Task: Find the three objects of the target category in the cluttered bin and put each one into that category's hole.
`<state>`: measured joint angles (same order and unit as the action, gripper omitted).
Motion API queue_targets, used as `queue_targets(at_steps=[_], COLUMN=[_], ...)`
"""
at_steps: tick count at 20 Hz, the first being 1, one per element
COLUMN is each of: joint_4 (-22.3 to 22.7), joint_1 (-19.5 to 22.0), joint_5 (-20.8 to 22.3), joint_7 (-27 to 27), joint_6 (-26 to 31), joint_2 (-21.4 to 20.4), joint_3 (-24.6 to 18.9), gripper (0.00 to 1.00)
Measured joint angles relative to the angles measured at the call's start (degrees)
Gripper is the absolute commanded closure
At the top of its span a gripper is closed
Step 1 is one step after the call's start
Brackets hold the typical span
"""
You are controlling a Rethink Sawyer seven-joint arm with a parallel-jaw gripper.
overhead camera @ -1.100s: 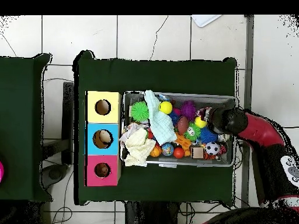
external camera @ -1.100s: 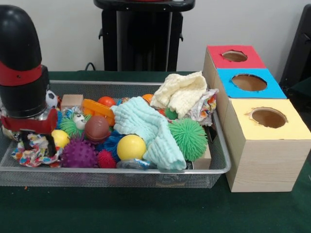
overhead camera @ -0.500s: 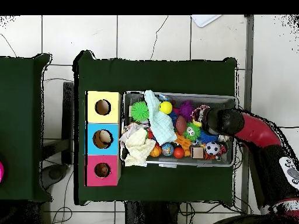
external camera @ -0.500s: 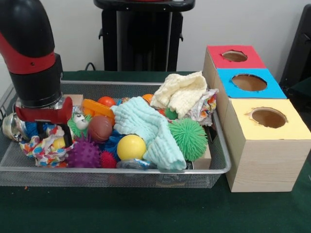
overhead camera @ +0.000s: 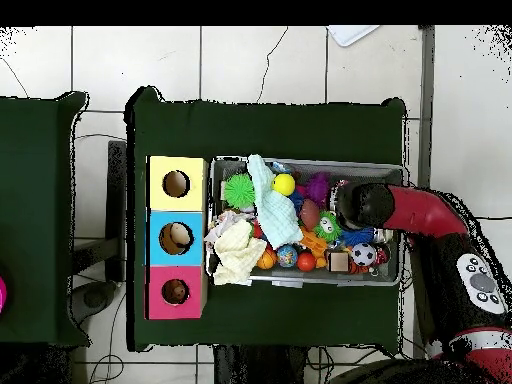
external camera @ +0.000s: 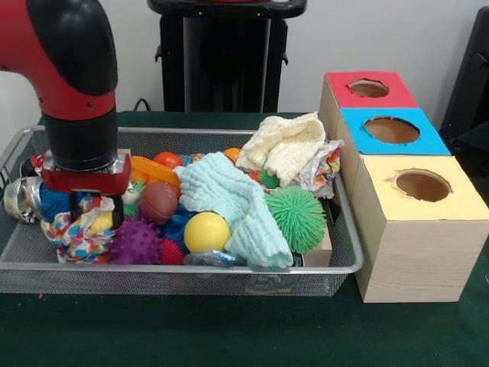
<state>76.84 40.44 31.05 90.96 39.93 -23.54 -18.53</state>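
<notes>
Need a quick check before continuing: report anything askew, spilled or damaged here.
Nothing is spilled outside the wire bin. The only oddity: the holes in the yellow box and red box have ragged, torn-looking edges. The cloths lie rumpled over the toys.

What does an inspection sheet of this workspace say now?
Surface: green table, bare in front of the bin.
Job's things: wire bin full of toys; box beside it with red, blue and yellow holes.
Clutter: cloths, a yellow ball, a green spiky ball, a purple spiky ball, a patterned cloth.
Gripper: gripper down in the bin at the patterned cloth; open.
Cables: one behind the table.
Surroundings: tiled floor, white wall.
</notes>
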Motion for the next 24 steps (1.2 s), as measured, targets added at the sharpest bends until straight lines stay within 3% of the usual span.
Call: queue_targets(at_steps=[16, 24], joint_4=[-3.3, -3.4], joint_1=[-4.5, -4.6], joint_5=[9.3, 10.6], joint_7=[-4.5, -6.9], joint_6=[19.0, 20.9], joint_2=[-1.0, -2.7], joint_3=[1.0, 1.0], gripper=[0.0, 0.0])
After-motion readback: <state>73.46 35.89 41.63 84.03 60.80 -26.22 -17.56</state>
